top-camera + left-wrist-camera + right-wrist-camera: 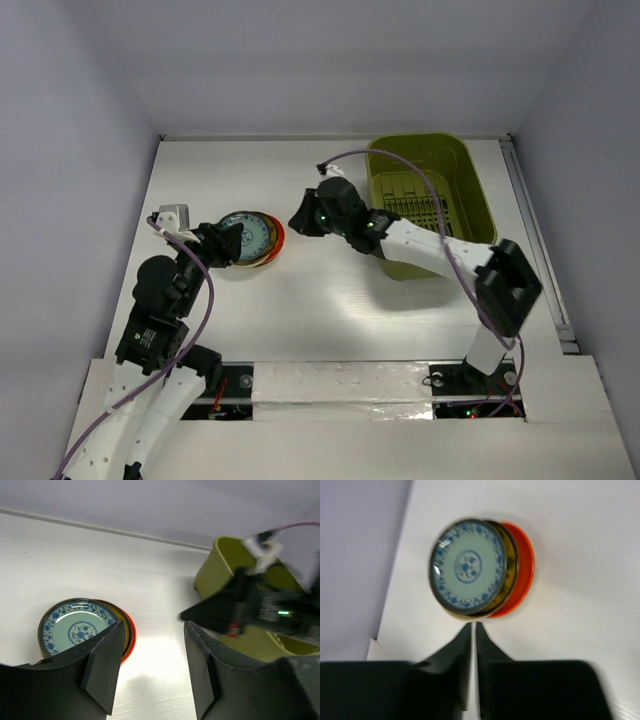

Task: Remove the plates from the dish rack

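The small round flat plates (252, 239) lie in one flat stack near the desk's left edge, about midway between its near and far edges. The blue-teal patterned plate (468, 566) is on top, face up, with a pale centre and a blue floral rim. Below it a dark, yellowish plate (509, 565) peeks out, and an orange-red plate (525, 562) juts further out on the same side. The olive-green rectangular plastic dish rack (418, 141) stands upright at the desk's far right corner, well apart from the stack, with its slotted floor showing.
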`<action>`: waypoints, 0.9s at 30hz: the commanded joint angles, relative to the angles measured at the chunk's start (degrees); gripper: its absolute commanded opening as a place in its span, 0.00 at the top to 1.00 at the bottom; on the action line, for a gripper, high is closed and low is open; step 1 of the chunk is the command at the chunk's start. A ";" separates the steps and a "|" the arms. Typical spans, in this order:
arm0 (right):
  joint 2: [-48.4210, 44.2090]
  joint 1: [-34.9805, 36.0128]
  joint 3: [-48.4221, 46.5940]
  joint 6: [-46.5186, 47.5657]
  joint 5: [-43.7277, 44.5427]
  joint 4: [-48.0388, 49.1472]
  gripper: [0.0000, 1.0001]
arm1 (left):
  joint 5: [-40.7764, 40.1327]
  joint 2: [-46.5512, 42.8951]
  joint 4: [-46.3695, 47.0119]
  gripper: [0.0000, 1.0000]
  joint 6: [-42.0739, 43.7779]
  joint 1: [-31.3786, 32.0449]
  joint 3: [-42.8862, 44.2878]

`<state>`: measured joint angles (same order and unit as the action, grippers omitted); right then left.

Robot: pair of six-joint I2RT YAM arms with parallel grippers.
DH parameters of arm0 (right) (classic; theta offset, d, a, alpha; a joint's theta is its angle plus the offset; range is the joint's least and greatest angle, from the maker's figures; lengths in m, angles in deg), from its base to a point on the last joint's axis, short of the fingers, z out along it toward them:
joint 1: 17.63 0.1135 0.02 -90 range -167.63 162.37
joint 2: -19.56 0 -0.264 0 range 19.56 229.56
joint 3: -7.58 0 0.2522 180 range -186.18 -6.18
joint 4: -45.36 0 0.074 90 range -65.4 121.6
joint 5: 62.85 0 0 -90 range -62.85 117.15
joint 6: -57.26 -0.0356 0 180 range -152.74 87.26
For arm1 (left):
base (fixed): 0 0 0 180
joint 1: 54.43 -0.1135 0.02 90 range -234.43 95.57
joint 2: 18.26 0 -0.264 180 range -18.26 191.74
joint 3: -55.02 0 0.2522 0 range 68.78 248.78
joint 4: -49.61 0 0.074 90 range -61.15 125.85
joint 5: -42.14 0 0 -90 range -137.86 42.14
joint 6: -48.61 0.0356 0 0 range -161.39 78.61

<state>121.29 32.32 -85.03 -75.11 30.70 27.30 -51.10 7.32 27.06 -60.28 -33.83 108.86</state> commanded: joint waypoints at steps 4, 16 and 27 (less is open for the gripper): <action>-27.07 0.67 17.09 8.95 18.84 11.48 1.00 | 1.13 1.13 3.52 0.50 0.53 -1.35 -0.17; -69.27 0.67 28.49 20.56 60.86 7.20 0.00 | 4.74 2.01 5.81 0.29 0.79 -3.02 1.14; -78.09 0.67 30.78 23.65 63.07 4.83 0.00 | 9.57 5.35 10.29 0.27 -2.02 -3.02 5.80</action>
